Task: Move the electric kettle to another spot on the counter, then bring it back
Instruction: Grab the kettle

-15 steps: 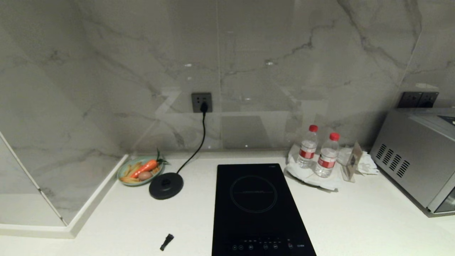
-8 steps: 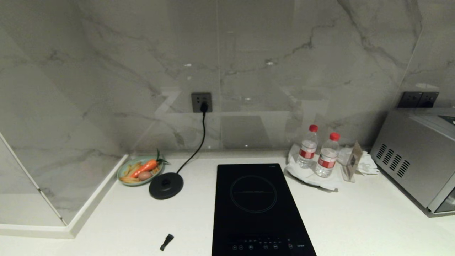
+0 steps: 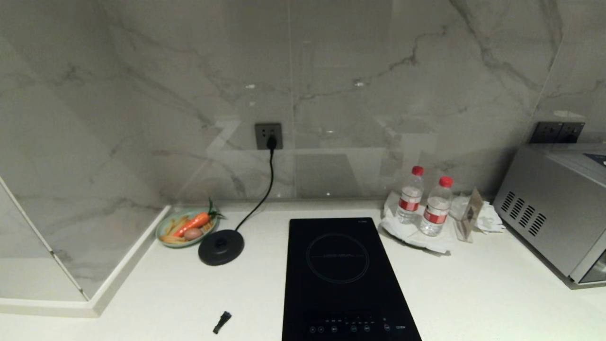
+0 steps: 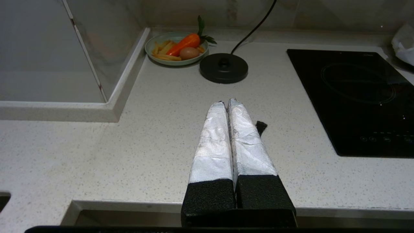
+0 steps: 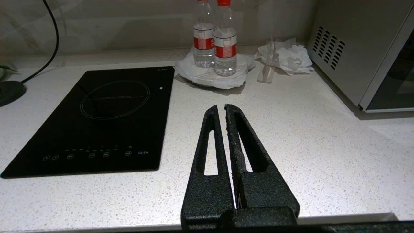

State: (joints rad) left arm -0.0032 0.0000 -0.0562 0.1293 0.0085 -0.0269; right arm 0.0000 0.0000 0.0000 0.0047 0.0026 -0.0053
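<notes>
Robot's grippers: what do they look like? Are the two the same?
No. The left gripper has two long tapering fingers wrapped in crinkled silvery tape, with rough black bases. The right gripper is bare, rough black all over, and each finger has a long slot cut through it. No cables or markings show.

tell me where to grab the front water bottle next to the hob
Take the front bottle around its straight labelled middle, probably with the right gripper, held level and coming from the robot's side. It stands upright, the second bottle crowds its far left, and a card stand is at its right.
</notes>
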